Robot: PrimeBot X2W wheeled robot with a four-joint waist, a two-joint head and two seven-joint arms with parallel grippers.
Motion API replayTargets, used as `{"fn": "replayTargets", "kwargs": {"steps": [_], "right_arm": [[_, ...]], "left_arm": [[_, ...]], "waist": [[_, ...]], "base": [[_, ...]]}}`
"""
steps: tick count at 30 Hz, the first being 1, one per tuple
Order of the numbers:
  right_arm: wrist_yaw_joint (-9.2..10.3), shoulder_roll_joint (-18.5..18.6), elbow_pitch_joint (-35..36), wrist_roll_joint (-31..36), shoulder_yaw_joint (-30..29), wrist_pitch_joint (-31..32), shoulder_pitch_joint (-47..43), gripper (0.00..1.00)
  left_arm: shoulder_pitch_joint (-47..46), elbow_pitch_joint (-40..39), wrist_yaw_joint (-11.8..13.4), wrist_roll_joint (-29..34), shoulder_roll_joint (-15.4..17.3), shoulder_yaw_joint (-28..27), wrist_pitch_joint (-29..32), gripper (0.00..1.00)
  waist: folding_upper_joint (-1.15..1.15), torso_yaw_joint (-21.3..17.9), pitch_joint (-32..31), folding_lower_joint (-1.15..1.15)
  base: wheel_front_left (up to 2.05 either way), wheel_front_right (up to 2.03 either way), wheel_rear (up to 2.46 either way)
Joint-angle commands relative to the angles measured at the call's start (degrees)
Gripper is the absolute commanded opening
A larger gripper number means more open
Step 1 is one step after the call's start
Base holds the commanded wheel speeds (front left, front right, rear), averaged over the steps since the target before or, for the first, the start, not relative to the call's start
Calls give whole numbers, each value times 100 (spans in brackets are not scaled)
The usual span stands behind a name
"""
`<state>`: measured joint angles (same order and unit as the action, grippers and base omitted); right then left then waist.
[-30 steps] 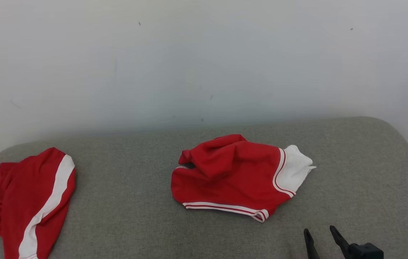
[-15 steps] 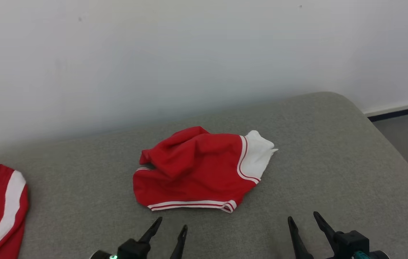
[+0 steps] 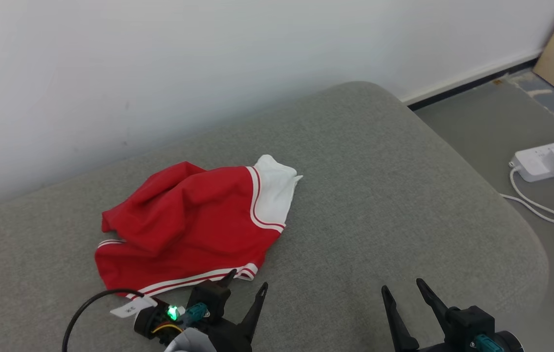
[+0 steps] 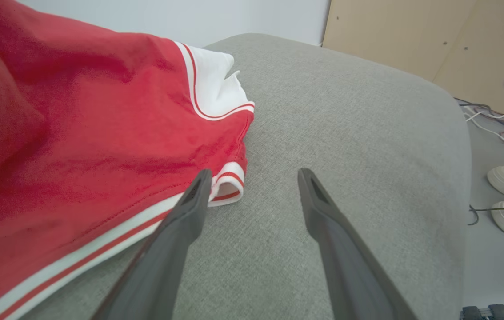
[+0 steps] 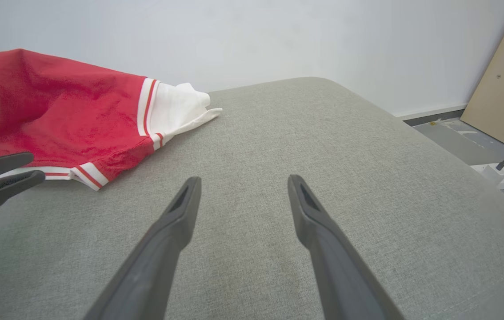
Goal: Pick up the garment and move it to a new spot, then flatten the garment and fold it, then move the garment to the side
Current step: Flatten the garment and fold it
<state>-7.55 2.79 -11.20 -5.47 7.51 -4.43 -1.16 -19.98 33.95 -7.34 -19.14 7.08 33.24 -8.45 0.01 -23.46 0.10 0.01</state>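
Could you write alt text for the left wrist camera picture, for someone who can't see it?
A crumpled red garment with white striped trim lies on a grey fabric cushion; the robot's open left hand points at its hem corner.

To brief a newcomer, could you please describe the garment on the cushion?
Find the broad grey fabric cushion against the white wall. On it, just beyond the left gripper, lies a crumpled red garment. White striped hems and a white end panel set it apart.

Looks down from overhead onto the cushion; skims low and close from both wrists; shares the garment.
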Motion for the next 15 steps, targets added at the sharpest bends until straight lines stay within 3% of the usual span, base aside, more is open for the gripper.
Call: {"fn": "replayTargets", "kwargs": {"steps": [1,7,11,13,14,15], "right_arm": [[12,-6,-11,-28,30,-31,62,100],[12,-6,-43,-115,75,-124,127,100],[12,-5,-86,-157,70,-176,149,100],[12,-5,-104,-162,64,-189,152,100],[12,-5,-110,-169,50,-197,156,100],[12,-5,-117,-179,56,-202,165,100]], "left_arm": [[-168,158,69,100,-25,-9,-19,100],[-604,887,253,142,-89,-6,18,100],[-815,1339,613,76,-122,-173,-32,100],[-848,1495,678,57,-136,-193,-7,100],[-882,1539,682,49,-154,-179,-14,67],[-915,1583,658,44,-165,-164,-41,27]], "waist": [[-1,-424,362,-1],[-1,-601,581,-1],[-1,-619,656,-1],[-1,-595,666,-1],[-1,-565,666,-1],[-1,-539,661,-1]], "base": [[0,0,0],[0,0,0],[0,0,0],[0,0,0],[0,0,0],[0,0,0]]}}
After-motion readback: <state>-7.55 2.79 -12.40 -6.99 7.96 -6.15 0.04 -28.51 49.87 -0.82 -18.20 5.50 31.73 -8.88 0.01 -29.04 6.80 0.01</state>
